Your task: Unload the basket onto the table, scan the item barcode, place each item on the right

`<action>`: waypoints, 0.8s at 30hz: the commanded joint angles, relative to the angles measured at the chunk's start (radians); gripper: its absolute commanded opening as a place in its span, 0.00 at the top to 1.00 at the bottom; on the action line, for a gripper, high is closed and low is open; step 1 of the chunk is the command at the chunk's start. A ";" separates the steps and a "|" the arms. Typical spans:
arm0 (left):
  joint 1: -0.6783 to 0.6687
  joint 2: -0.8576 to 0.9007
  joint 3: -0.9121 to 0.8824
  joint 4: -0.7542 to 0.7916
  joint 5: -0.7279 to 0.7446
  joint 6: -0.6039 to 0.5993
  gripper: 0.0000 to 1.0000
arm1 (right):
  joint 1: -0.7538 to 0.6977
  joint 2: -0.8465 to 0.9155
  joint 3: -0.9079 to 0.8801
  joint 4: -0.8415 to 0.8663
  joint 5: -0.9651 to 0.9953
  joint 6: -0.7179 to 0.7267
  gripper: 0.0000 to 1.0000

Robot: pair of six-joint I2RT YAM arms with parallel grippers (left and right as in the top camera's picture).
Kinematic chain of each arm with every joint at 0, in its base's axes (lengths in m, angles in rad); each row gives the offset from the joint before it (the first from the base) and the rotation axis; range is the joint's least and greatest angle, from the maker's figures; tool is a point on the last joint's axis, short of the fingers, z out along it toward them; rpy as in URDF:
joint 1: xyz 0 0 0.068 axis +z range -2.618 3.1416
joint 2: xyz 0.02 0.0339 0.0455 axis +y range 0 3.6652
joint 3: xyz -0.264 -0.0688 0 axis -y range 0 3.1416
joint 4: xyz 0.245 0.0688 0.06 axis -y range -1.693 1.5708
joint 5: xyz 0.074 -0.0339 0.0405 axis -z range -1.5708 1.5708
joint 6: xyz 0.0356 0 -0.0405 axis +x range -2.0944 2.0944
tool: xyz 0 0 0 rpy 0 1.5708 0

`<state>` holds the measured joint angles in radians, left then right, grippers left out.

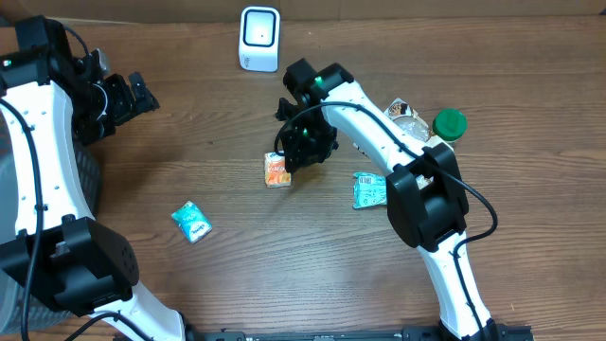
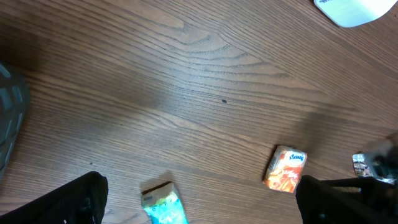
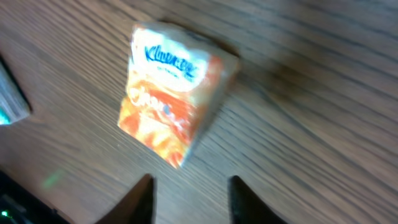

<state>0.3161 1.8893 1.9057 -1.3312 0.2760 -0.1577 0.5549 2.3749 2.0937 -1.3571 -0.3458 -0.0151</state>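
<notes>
Orange Kleenex tissue pack [image 3: 174, 93], blue logo across one end, lies flat mid-tabletop [image 1: 237, 275], long axis running roughly front to back. Just beside it the right fingers [image 3: 142, 202] hover spread, not touching; the left fingers [image 2: 81, 200] are spread wide.

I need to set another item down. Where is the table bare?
Bare wood: between the scanner and the left arm; also below the orange pack, right of the left teal pack. Crowded near the green lid, under the right arm.

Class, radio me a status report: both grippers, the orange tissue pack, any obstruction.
Left gripper open, empty. Right gripper open at orange Kleenex tissue pack, not gripping. White scanner unobstructed.
</notes>
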 commanded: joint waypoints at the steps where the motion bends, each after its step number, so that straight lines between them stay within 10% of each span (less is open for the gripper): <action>1: -0.003 -0.010 0.014 0.001 0.005 -0.007 0.00 | -0.030 0.003 0.030 -0.003 0.043 0.093 0.59; 15: -0.003 -0.010 0.014 0.001 0.005 -0.007 0.00 | 0.040 0.005 -0.167 0.163 -0.043 0.528 0.62; 24: -0.003 -0.010 0.014 0.001 0.005 -0.007 0.00 | 0.047 0.005 -0.248 0.299 -0.023 0.528 0.96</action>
<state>0.3161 1.8893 1.9057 -1.3312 0.2764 -0.1581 0.6022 2.3703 1.8774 -1.0664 -0.4427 0.5022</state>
